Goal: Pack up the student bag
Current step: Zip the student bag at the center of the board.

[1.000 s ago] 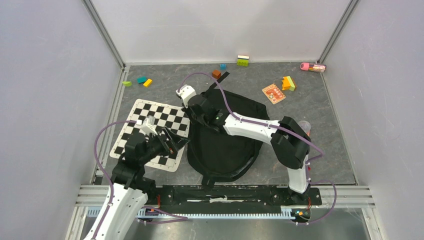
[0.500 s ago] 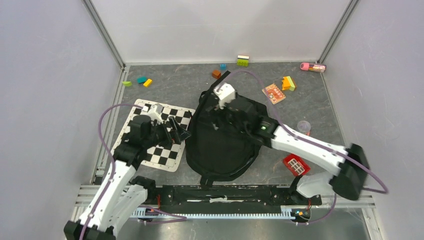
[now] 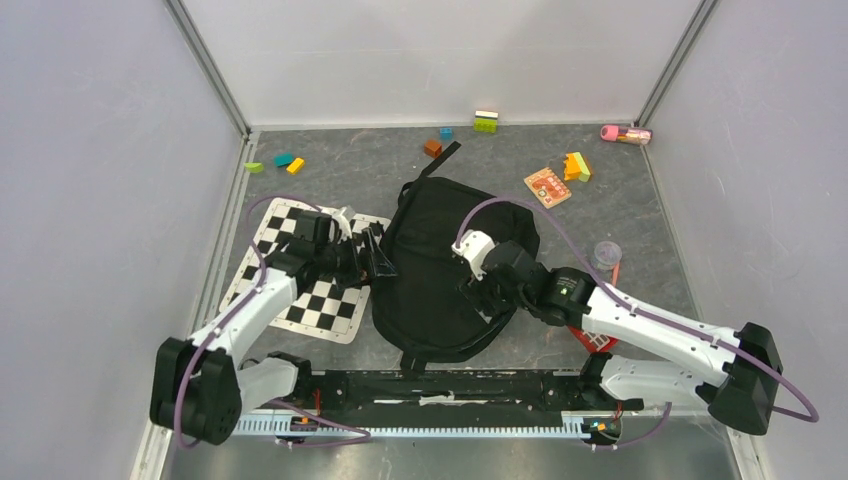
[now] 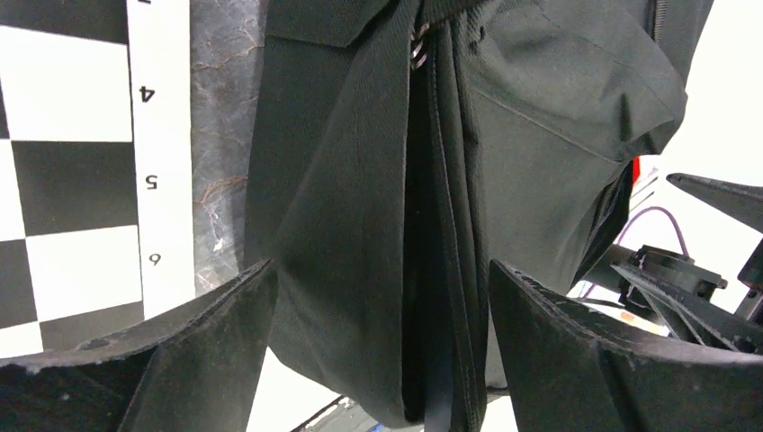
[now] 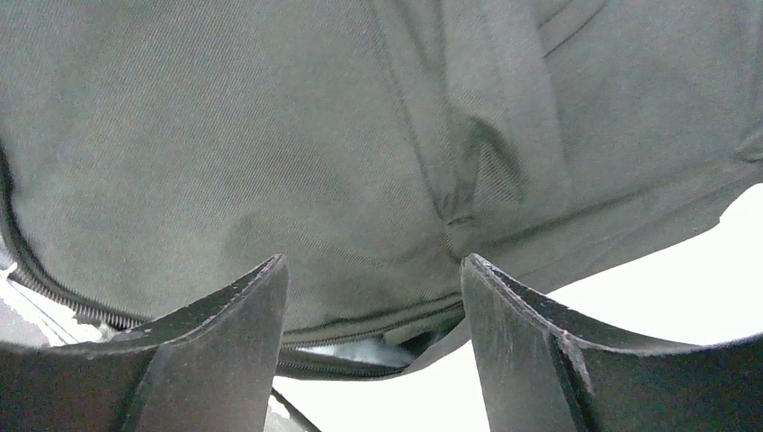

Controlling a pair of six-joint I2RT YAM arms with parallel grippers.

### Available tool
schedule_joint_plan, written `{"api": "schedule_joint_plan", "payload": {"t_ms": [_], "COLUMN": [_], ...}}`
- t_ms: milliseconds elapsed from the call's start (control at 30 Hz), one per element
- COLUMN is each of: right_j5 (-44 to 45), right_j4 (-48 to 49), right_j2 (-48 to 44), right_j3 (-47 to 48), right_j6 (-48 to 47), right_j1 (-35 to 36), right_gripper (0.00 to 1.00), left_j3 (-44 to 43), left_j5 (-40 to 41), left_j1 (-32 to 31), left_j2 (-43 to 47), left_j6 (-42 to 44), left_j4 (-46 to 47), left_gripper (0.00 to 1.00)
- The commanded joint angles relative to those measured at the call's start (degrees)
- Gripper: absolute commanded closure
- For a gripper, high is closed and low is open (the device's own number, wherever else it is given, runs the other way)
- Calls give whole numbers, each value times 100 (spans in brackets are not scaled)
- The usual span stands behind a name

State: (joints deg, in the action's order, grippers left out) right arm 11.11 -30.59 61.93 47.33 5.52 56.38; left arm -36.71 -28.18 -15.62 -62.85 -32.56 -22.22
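Early stage: the bag (image 3: 435, 270) lies flat in the middle, touching the chessboard (image 3: 300, 300). Blocks (image 3: 575, 165) sit loose outside it and nothing looks packed. Left gripper (image 3: 374, 254) at its left edge, right gripper (image 3: 480, 292) over its right side — both spread apart, empty. Only the wrist views show the zipper (image 5: 54, 297); only the top view shows the loose items.

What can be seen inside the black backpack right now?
No contents show. From above, the student bag lies with its black fabric covering the inside. The right wrist view shows its zipper, but nothing behind it.
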Motion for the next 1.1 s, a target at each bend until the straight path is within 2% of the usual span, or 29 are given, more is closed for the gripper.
{"api": "schedule_joint_plan", "payload": {"t_ms": [0,100,200,267,400,567,800,1067], "right_j5": [-219,-195,-137,-128,71,390,809,1211], "right_j4": [-500,-639,-767,-832,-906,-942,-724,-578], "right_j2": [64,169,179,203,247,417,525,825], "right_j3": [13,-34,-49,-53,-84,-43,27,303], "right_j6": [-107,-105,-90,-50,-6,-103,-255,-460], "right_j1": [155,247,268,292,344,356,540,840], "right_gripper": [27,30,30,28,26,25,28,26], "left_j3": [-499,-491,-594,-786,-1392,-2044,-1974,-1999], "left_j5": [-380,-257,-122,-87,188,309,417,445], "left_j1": [-26,-23,-20,-20,-20,-12,4,1], "left_j2": [-523,-672,-683,-755,-1250,-1865,-1855,-1872], "left_j6": [593,602,634,740,1134,1278,1321,1331], "left_j4": [-102,-136,-99,-115,-371,-571,-517,-529], "left_gripper": [18,48,73,84,97,98,98,98]}}
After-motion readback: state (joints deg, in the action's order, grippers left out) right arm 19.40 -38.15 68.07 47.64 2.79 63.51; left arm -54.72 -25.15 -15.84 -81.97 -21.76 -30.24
